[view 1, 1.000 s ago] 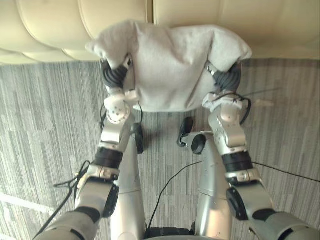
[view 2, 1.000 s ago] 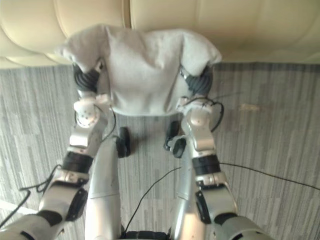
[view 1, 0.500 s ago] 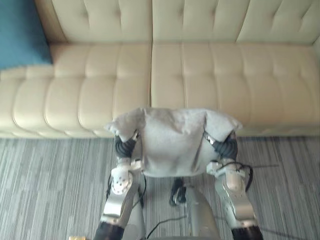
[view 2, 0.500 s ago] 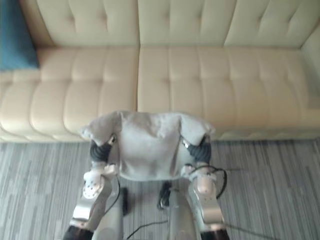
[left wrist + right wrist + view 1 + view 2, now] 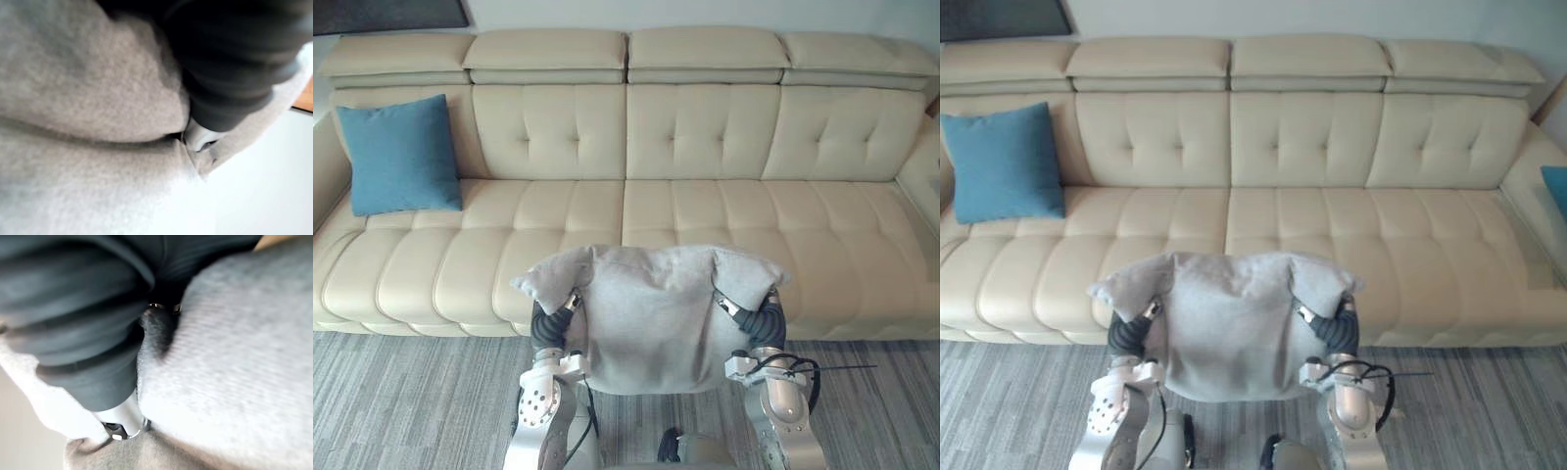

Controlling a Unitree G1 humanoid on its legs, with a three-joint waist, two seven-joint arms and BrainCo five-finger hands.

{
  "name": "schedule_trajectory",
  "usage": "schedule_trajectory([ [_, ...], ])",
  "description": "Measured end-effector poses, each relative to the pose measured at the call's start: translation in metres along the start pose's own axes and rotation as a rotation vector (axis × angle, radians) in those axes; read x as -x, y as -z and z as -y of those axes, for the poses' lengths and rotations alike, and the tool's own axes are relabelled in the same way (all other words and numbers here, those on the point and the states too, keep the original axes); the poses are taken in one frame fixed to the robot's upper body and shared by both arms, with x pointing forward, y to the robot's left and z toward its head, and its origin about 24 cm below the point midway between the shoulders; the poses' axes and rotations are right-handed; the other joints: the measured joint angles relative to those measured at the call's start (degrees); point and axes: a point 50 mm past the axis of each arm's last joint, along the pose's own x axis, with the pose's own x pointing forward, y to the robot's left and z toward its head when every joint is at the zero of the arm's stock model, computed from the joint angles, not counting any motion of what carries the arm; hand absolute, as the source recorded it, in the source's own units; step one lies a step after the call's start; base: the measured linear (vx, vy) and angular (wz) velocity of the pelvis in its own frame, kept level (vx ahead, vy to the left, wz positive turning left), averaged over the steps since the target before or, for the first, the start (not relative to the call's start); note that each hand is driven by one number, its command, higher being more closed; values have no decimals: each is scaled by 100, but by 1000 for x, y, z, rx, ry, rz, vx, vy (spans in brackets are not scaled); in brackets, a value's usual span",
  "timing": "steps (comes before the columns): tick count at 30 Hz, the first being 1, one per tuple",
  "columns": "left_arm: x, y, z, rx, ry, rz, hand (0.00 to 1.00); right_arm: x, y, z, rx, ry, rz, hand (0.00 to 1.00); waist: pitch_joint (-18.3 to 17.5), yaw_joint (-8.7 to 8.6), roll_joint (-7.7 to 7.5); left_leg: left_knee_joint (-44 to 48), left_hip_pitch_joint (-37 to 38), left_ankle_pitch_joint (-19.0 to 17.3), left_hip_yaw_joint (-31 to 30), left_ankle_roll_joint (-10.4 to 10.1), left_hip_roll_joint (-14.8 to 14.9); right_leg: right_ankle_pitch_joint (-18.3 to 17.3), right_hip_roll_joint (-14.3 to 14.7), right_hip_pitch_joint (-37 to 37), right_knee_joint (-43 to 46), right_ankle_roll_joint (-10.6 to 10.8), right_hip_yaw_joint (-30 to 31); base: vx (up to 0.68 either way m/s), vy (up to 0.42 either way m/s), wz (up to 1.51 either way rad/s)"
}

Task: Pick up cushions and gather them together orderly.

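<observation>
A grey cushion (image 5: 651, 313) hangs in front of me, held up between both hands above the carpet at the sofa's front edge. My left hand (image 5: 548, 328) grips its left side and my right hand (image 5: 759, 318) grips its right side, and the cushion's top corners droop over the dark covers. In the left wrist view a silver finger (image 5: 200, 138) digs into a fold of the grey cloth (image 5: 88, 98). In the right wrist view a finger (image 5: 122, 423) presses into the cloth (image 5: 230, 372) the same way. A blue cushion (image 5: 399, 155) leans upright at the sofa's far left end.
A long cream tufted sofa (image 5: 705, 206) spans the view, its seat bare from the blue cushion to the right end. The corner of another blue thing (image 5: 1557, 186) shows at the sofa's right end. Grey striped carpet (image 5: 401, 401) lies in front.
The camera has tilted up from the carpet to the whole sofa. The grey cushion stays held between both hands in the same grip.
</observation>
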Motion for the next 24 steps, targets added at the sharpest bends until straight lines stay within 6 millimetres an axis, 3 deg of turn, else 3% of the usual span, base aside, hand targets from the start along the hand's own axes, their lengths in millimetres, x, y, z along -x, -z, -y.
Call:
schedule_trajectory([
  [1,1,1,-1,-4,-4,-6,100,-3,1,-1,11,-3,2,100,-23,96,21,-323,139,448,72,77,6,-41,8,48,-10,163,122,269,237,-60],
  [2,1,2,-4,-17,-5,-13,100,-5,7,-2,13,-3,-24,100,-99,103,-82,-271,208,556,245,263,-26,-5,-15,108,-165,295,306,282,236,-52],
  [3,2,2,-5,-22,-6,-16,100,-5,10,-3,14,-1,-37,100,-162,106,-138,-223,229,481,314,301,-52,18,-45,156,-277,325,340,265,176,-46],
  [5,3,3,-6,-25,-7,-21,100,-4,18,-3,20,2,-76,100,-414,128,-340,-51,320,88,679,408,-217,284,-273,338,-529,676,517,485,261,-49],
  [6,3,3,-5,-25,-6,-22,100,-5,20,-3,20,2,-80,100,-417,126,-347,-27,377,33,743,445,-253,293,-330,296,-370,694,545,476,264,-46],
  [8,2,5,-5,-41,8,-32,100,-6,29,-2,38,7,-119,100,-411,95,-330,-59,820,-204,990,555,-384,461,-703,-298,1272,1124,510,319,196,-37],
  [9,1,6,-6,-51,11,-37,100,-6,33,-1,45,8,-134,100,-401,74,-321,-144,988,-228,1029,574,-409,595,-809,-415,1636,1212,484,293,130,-30],
  [10,0,8,-9,-77,14,-51,100,-6,42,-3,67,8,-173,100,-375,42,-279,-349,1431,-294,1104,577,-416,587,-953,-627,2390,1105,382,275,78,-22],
  [12,0,7,-11,-103,19,-49,100,-4,50,-4,70,10,-212,100,-382,6,-174,-546,1760,-328,1108,561,-364,455,-974,-783,2636,941,119,237,32,-5],
  [14,-4,4,-10,-108,29,-34,100,-6,50,-5,72,7,-211,100,-425,-45,-251,-631,1848,-354,1063,515,-365,407,-962,-922,2008,786,-141,227,-104,19],
  [15,-6,5,-11,-112,27,-36,100,-9,50,-6,73,3,-208,100,-457,-69,-302,-602,1843,-369,1033,490,-379,613,-871,-900,1199,614,-232,199,-168,15],
  [16,-7,7,-12,-123,25,-44,100,-13,50,-8,69,-1,-207,100,-498,-96,-449,-534,1842,-426,919,401,-475,1137,-724,-777,359,400,-130,159,-161,10],
  [17,-7,9,-12,-122,24,-51,100,-13,51,-8,73,-1,-208,100,-520,-99,-425,-532,1836,-468,904,343,-481,1116,-710,-702,305,418,-110,134,-118,-15],
  [18,-6,16,-11,-116,13,-80,100,-18,49,-2,110,-8,-199,100,-515,-47,-146,-578,1835,-529,786,252,-311,1148,-394,-449,-211,447,108,133,-113,-27],
  [24,-6,20,10,-132,73,-85,100,-15,47,19,130,70,-202,100,-534,-115,-48,-790,2031,-519,269,248,-174,1176,-125,179,-910,410,-89,71,-64,14],
])
